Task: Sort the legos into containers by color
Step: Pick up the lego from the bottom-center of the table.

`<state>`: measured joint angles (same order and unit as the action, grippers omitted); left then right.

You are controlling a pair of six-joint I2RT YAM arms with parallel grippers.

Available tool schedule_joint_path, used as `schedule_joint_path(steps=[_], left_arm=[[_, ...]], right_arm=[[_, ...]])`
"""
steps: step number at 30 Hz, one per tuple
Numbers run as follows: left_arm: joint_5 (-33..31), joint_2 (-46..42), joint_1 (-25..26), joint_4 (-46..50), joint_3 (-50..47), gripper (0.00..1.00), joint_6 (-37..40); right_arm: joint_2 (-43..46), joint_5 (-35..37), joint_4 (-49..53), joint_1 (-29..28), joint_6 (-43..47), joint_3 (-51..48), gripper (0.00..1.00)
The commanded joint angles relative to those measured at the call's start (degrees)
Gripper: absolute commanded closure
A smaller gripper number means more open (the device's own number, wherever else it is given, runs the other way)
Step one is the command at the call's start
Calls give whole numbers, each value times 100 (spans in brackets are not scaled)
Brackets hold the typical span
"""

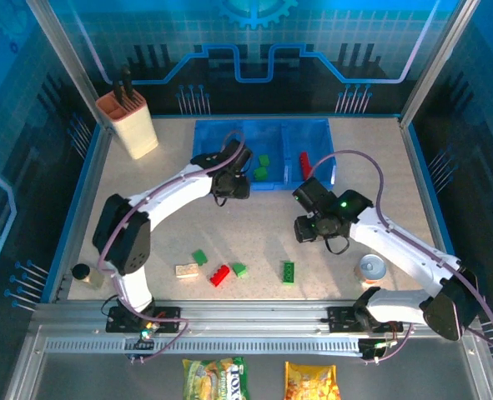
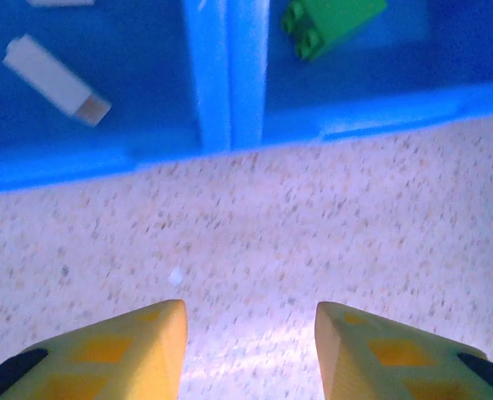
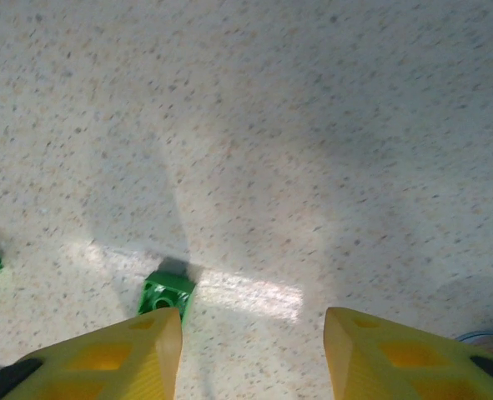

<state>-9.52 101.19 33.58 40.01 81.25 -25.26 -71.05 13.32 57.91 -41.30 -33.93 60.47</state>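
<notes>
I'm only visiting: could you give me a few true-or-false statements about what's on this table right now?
1. Both grippers are empty. True: the left gripper and right gripper stand open over bare table.
2. The red brick in the blue tray shares a bin with green ones. False: the red brick lies in the right bin, the green bricks in the middle bin.
3. A cream brick lies on the table. True.
4. The tin can stands in the tray. False: it stands on the table.

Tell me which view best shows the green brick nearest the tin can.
Top external: the whole green brick lies unobstructed on the table. The right wrist view catches only part of it, low in frame.
</notes>
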Motion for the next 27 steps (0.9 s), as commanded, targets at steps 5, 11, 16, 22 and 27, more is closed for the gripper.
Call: schedule_joint_path(steps=[5, 11, 16, 22, 27], left_arm=[[115, -1148, -181, 420, -772, 54, 354], [87, -1770, -549, 1126, -863, 51, 755], [81, -2057, -868, 1595, -659, 49, 1048], [73, -2220, -1310, 1228, -989, 48, 1309], [30, -2379, -1337, 701, -1428, 48, 1470]], right_arm=[[-243, 362, -131, -917, -1047, -278, 44], [-297, 823, -541, -1672, -2075, -598, 40], [-719, 1111, -524, -2101, -2941, -676, 42], [-1280, 1102, -499, -2451, -3794, -720, 44], [-1419, 904, -791, -2624, -4183, -941, 44]])
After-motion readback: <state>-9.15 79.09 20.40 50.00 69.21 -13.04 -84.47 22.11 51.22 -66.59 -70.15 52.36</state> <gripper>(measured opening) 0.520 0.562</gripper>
